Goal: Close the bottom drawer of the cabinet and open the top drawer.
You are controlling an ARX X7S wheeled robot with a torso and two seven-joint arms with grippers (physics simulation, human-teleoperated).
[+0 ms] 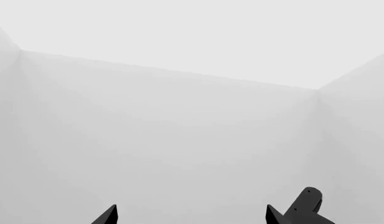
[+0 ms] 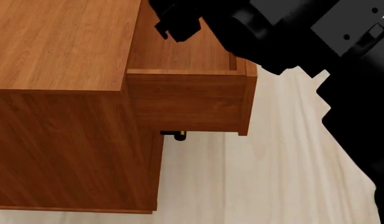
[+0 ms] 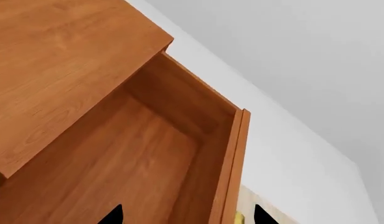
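Note:
The cabinet (image 2: 61, 93) fills the left of the head view. Its top drawer (image 2: 185, 100) is pulled far out, and its empty inside shows in the right wrist view (image 3: 117, 158). A black handle end (image 2: 173, 135) shows under it, close to the cabinet front. I cannot tell which lower drawer it belongs to, and the bottom drawer is hidden. My right gripper (image 3: 186, 215) is open and empty above the top drawer's front panel (image 3: 232, 177), and its black body shows in the head view (image 2: 174, 21). My left gripper (image 1: 192, 215) is open and empty, facing white walls.
Pale wooden floor (image 2: 266, 177) lies in front of the cabinet. My black right arm (image 2: 291, 32) crosses the upper right of the head view. White walls (image 3: 291, 70) stand behind the cabinet.

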